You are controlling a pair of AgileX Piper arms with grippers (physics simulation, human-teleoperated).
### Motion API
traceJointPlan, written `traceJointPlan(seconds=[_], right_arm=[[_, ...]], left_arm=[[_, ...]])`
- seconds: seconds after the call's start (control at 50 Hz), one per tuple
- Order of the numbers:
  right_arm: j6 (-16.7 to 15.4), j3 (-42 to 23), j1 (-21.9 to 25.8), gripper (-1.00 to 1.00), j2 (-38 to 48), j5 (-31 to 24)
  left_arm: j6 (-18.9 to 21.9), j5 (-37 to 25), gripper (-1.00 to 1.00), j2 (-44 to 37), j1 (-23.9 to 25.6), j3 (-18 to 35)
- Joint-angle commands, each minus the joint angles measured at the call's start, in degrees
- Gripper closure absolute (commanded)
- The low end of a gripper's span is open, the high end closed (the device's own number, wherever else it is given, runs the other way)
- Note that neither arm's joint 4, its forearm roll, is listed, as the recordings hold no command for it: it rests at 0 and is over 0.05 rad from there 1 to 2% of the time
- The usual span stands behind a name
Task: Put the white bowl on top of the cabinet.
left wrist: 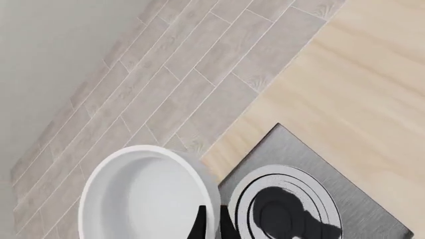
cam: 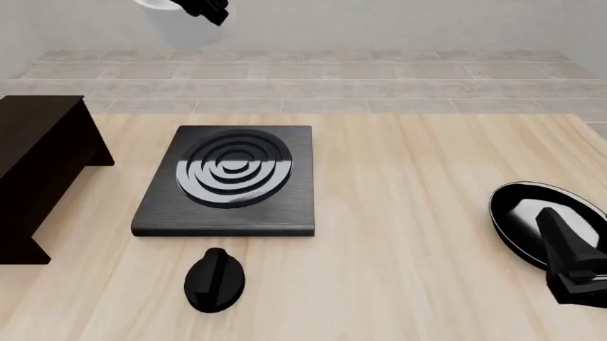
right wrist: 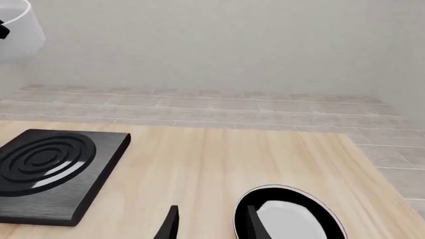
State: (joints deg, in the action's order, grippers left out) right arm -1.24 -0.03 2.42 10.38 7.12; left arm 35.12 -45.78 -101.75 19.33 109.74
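Note:
The white bowl [cam: 173,30] hangs high in the air above the table's far edge, behind the stove plate. My left gripper [cam: 204,8] is shut on its rim. In the left wrist view the bowl [left wrist: 143,196] fills the lower part, with one finger inside the rim and one outside, at the gripper [left wrist: 212,226]. The bowl also shows in the right wrist view [right wrist: 17,30]. The dark brown cabinet [cam: 38,156] stands at the table's left edge with its flat top bare. My right gripper [cam: 569,264] is open low at the right, beside the black pan.
A black stove plate [cam: 232,177] with concentric rings lies left of centre; it also shows in both wrist views [left wrist: 292,209] [right wrist: 47,164]. A small black rounded object [cam: 213,279] lies in front of it. The black pan [cam: 527,209] sits at the right [right wrist: 292,216].

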Motion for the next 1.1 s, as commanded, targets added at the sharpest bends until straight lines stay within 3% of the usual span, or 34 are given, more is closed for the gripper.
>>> traceJointPlan(seconds=[0.02,0.38,0.42,0.58,1.1], right_arm=[[0.10,-0.02,0.15,-1.00,-0.58,-0.37],[0.51,-0.02,0.47,-1.00,-2.27,-1.66],[0.56,-0.01,0.42,-1.00,-2.44,-1.75],[0.65,-0.01,0.45,-1.00,-2.59,-1.86],[0.61,0.02,0.59,-1.00,-2.51,-2.02]], left_arm=[[0.08,-0.06,1.00,4.40,-2.61,-1.49],[-0.52,-0.52,1.00,10.67,-5.56,-6.88],[-2.01,-1.95,1.00,10.97,-5.95,-4.92],[-1.36,-4.16,1.00,12.54,-8.86,-3.22],[-0.89,-1.23,1.00,18.13,-16.98,-13.54]])
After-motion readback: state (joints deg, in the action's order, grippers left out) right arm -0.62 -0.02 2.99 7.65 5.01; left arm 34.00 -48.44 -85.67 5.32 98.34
